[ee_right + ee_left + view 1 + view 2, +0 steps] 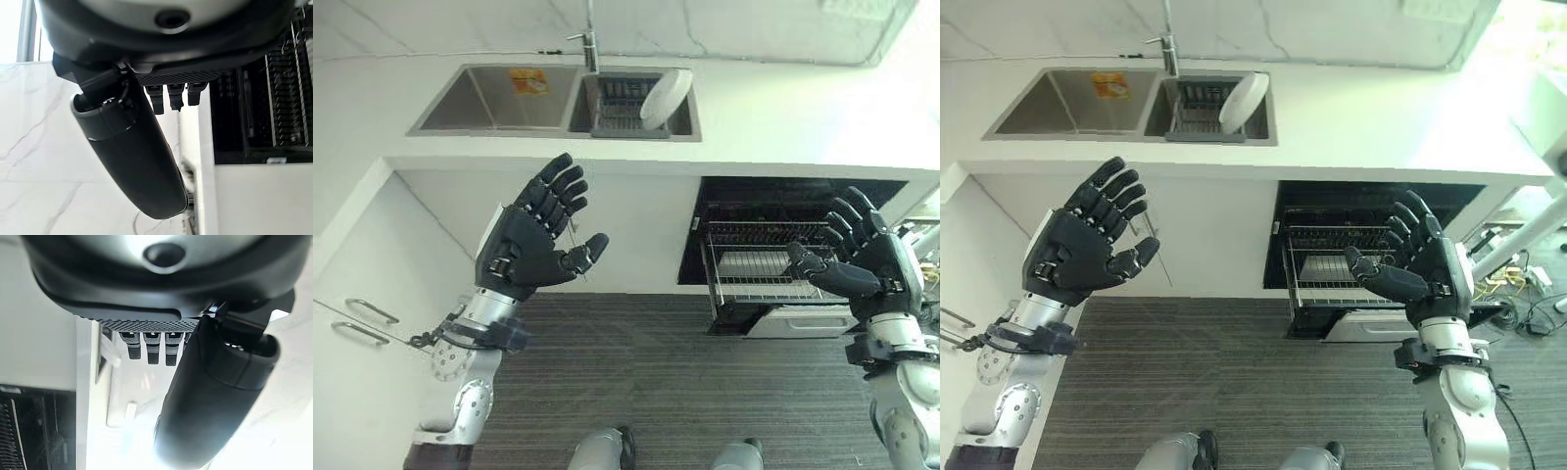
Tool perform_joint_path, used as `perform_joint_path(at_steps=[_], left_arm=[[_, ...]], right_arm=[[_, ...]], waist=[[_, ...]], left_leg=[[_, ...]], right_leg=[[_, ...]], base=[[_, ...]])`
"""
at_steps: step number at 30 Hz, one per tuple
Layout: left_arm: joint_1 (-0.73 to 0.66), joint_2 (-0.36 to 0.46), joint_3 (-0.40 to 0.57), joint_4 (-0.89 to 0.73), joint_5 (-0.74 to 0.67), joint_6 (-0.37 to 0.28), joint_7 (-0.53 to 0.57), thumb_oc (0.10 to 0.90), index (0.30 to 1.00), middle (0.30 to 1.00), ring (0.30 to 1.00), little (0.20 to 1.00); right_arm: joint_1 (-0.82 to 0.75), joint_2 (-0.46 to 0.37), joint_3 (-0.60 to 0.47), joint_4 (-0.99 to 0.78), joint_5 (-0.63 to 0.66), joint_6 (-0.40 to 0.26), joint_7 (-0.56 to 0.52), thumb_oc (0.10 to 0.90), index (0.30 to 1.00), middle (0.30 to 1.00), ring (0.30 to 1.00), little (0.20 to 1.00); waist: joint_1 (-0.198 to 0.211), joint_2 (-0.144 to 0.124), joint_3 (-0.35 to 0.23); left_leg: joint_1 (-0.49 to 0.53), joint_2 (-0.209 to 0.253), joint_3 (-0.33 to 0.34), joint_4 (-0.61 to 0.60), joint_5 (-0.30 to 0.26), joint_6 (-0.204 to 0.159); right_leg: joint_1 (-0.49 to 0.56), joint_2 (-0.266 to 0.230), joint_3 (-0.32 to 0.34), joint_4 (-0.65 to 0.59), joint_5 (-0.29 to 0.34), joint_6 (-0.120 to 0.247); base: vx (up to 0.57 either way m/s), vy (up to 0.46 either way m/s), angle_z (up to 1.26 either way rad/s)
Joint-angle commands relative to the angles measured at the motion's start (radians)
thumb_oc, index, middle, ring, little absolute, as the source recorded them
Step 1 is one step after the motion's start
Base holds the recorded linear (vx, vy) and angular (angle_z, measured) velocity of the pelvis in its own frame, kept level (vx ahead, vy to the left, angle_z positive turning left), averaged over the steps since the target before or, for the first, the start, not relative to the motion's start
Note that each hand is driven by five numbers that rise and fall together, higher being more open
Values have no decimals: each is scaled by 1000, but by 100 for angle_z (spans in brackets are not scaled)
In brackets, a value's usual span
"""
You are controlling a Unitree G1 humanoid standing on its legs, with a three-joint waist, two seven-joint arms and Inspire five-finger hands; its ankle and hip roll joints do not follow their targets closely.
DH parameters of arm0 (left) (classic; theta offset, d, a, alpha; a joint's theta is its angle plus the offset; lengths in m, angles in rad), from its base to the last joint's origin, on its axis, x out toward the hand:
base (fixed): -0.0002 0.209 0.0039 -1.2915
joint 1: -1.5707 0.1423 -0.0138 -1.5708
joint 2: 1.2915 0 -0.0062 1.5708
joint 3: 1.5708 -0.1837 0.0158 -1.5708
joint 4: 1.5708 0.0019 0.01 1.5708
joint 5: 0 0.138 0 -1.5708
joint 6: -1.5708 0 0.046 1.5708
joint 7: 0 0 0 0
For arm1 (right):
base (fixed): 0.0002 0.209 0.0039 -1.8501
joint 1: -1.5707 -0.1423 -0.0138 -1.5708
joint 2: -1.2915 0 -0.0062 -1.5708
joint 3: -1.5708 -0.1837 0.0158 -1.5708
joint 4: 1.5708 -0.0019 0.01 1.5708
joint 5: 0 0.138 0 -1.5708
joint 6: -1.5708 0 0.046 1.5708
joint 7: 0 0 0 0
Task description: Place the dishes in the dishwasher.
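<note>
A white plate [666, 97] leans upright in a dark rack [619, 110] in the right basin of the sink. Below the counter the dishwasher [783, 235] stands open, its wire rack [759, 269] pulled out and bare. My left hand [533, 240] is raised in front of the cabinet face below the sink, fingers straight and spread, holding nothing. My right hand [867, 259] hovers open at the right edge of the dishwasher rack, palm turned inward, also holding nothing.
The left sink basin [494, 98] has a yellow-orange label [530, 80]. A tap [587, 44] stands behind the sink. White counter [783, 117] runs to the right. White cabinets with handles [367, 318] are at the left. Dark grey carpet [646, 382] covers the floor.
</note>
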Motion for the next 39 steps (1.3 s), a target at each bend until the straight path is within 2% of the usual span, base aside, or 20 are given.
perform_joint_path(at_steps=[1,3,5,7,10,11,15,19,20,22,23,24,26,27,28,29,32,34,38,39], left_arm=[[-17,-9,91,-149,-20,-50,-21,800,900,900,900,900],[-25,-2,82,-158,-38,-43,-1,800,900,900,900,900],[-13,-13,74,-163,-1,-66,10,800,900,900,900,900],[19,-24,78,-167,-4,-99,-13,800,900,900,900,900],[28,-37,74,-178,-8,-113,-13,800,900,900,900,900],[25,-48,66,-188,-13,-125,-4,800,900,900,900,900],[19,-77,60,-192,-74,-130,-8,800,900,900,900,900],[27,-91,62,-188,-64,-131,-8,800,900,900,900,900],[29,-95,60,-181,-71,-133,-3,800,900,900,900,900],[31,-101,61,-179,-72,-138,0,800,900,900,900,900],[41,-116,65,-183,-66,-142,-11,800,900,900,900,900],[40,-118,65,-181,-63,-140,-11,800,900,900,900,900],[42,-110,67,-177,-60,-145,-17,800,900,900,900,900],[48,-103,70,-181,-67,-155,-20,800,900,900,900,900],[48,-103,70,-181,-67,-155,-20,800,900,900,900,900],[70,-103,81,-187,-79,-182,-28,800,900,900,900,900],[86,-112,78,-191,-84,-204,-24,800,900,900,900,900],[89,-117,72,-184,-78,-219,-26,800,900,900,900,900],[83,-116,74,-185,-61,-230,-20,800,900,900,900,900],[79,-113,82,-181,-62,-223,-20,800,900,900,900,900]], right_arm=[[-118,-85,-25,-58,-37,-132,1,800,900,900,900,900],[-133,-101,-15,-47,-60,-126,-19,800,900,900,900,900],[-133,-117,-27,-41,-19,-154,-13,800,900,900,900,900],[-111,-114,-36,-41,-5,-177,-3,800,900,900,900,900],[-109,-119,-30,-52,-4,-167,-17,800,900,900,900,900],[-120,-126,-23,-63,-19,-146,-26,800,900,900,900,900],[-125,-146,-19,-66,-22,-103,-27,800,900,900,900,900],[-114,-155,-28,-65,-14,-91,-13,800,900,900,900,900],[-111,-165,-30,-51,-14,-89,-7,800,900,900,900,900],[-109,-173,-33,-41,-13,-86,6,800,900,900,900,900],[-102,-182,-40,-36,-33,-79,11,800,900,900,900,900],[-103,-183,-40,-34,-38,-78,7,800,900,900,900,900],[-110,-190,-39,-27,-37,-76,-4,800,900,900,900,900],[-114,-192,-36,-25,-32,-78,-9,800,900,900,900,900],[-114,-192,-36,-25,-32,-78,-9,800,900,900,900,900],[-111,-192,-30,-36,-34,-72,-6,800,900,900,900,900],[-99,-197,-32,-40,-40,-67,13,800,900,900,900,900],[-101,-208,-31,-39,-39,-71,22,800,900,900,900,900],[-93,-223,-39,-39,-20,-99,35,800,900,900,900,900],[-82,-214,-47,-38,-9,-114,42,800,900,900,900,900]], waist=[[11,46,-61],[11,28,-59],[3,-1,-57],[-10,-5,-54],[-11,-7,-67],[-14,-6,-79],[-19,-11,-88],[-24,-19,-87],[-19,-33,-81],[-13,-40,-66],[-10,-39,-52],[-10,-39,-50],[-10,-37,-47],[-9,-27,-45],[-9,-27,-45],[-10,22,-46],[-10,53,-48],[-11,64,-39],[-8,66,-37],[-7,65,-48]], left_leg=[[102,74,-78,-150,-25,-108],[93,50,-73,-150,-20,-104],[95,20,-46,-150,-31,-96],[118,-2,-45,-150,-48,-75],[134,-9,-42,-150,-59,-70],[147,-7,-39,-150,-60,-74],[167,4,-36,-150,-48,-93],[187,1,-27,-150,-37,-105],[201,-16,-28,-146,13,-122],[167,-18,-30,-49,44,-139],[112,5,-19,44,66,-150],[110,11,-15,36,68,-150],[123,36,7,-78,87,-151],[117,53,11,-150,91,-154],[117,53,11,-150,91,-154],[15,119,-39,-150,94,-188],[-84,165,-117,-150,163,-231],[-104,182,-124,-150,186,-240],[-101,187,-124,-150,160,-236],[-88,176,-121,-150,140,-228]], right_leg=[[73,159,-171,67,-337,7],[26,264,-172,67,-461,-16],[-49,298,-164,67,-468,-11],[-69,322,-110,67,-460,-20],[-56,333,-92,67,-484,-38],[-43,347,-71,67,-506,-59],[-15,362,-66,67,-528,-90],[-9,359,-49,67,-534,-104],[-1,351,-35,67,-537,-116],[9,350,-30,67,-541,-129],[20,350,-39,67,-544,-141],[22,350,-41,67,-544,-140],[33,350,-45,67,-552,-133],[36,355,-45,67,-558,-126],[36,355,-45,67,-558,-126],[43,397,-34,67,-578,-115],[57,433,-2,67,-601,-124],[71,441,12,67,-612,-130],[94,414,13,67,-622,-115],[111,400,16,67,-627,-99]], base=[[85,334,-36],[66,180,-61],[76,-17,-10],[182,-160,13],[212,-196,5],[186,-174,16],[191,-218,22],[110,-154,3],[102,-153,-3],[83,-160,-2],[65,-119,-9],[97,-81,-16],[106,52,4],[71,83,19],[121,227,24],[156,239,21],[201,232,14],[211,229,-16],[193,265,-39],[207,283,-24]])
